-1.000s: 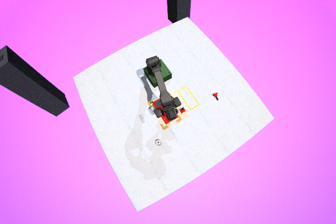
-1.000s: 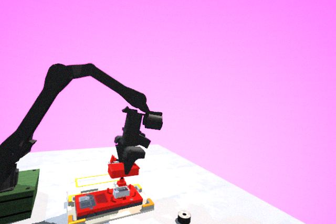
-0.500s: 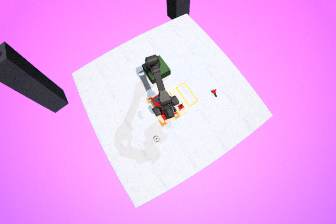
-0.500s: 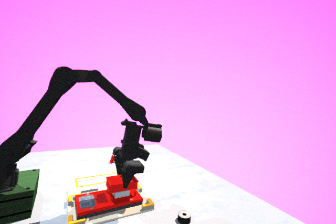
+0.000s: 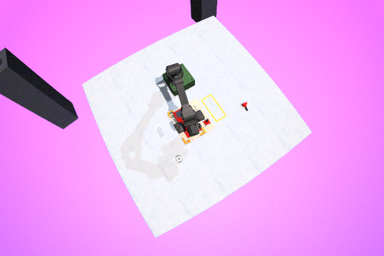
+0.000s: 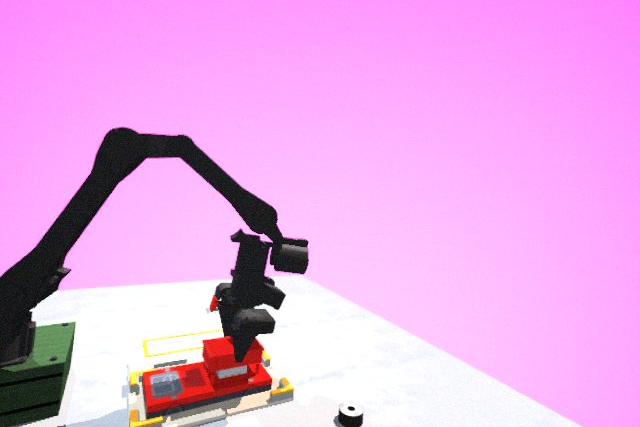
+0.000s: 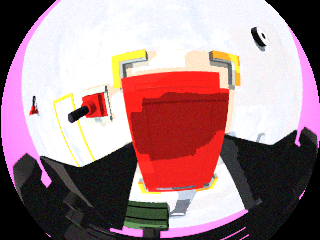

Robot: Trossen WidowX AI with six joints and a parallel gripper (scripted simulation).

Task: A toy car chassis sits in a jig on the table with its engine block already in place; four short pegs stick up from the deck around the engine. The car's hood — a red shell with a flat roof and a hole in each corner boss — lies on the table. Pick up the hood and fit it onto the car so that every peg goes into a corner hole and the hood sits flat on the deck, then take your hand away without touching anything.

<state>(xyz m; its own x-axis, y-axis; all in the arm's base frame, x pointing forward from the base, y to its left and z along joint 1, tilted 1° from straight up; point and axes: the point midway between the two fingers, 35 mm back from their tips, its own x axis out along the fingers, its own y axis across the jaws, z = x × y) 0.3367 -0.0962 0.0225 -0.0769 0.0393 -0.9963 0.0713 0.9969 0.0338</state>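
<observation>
At the lower centre of the exterior frame, the hood [image 6: 227, 352] is held between the jaws of the gripper [image 6: 242, 352], which are clamped on its sides and kept well apart by its width. The hood is carried low over the right-hand end of the red chassis [image 6: 178, 386], which is seated in the jig [image 6: 281, 387] with its yellow corner brackets. From this view the hood appears to be touching or just above the deck; full seating cannot be confirmed, and neither pegs nor corner holes can be made out.

The relation that governs the coming move is vertical: the deck lies directly beneath the held hood, and the hood's long axis seems to be laid roughly along the chassis's. Judged from this, only a short straight descent or a release is left, followed by a clean upward withdrawal.

By the wrist view the hood [image 7: 175, 130] is shown filling the centre of the frame, with two jig brackets framed squarely above it, which suggests fair alignment; height is not conveyed there. In the top view the arm hides most of the hood [image 5: 178, 116], but a yellow outline [image 5: 213, 107] just right of the jig and a small ring [image 5: 178, 158] below it are revealed.
</observation>
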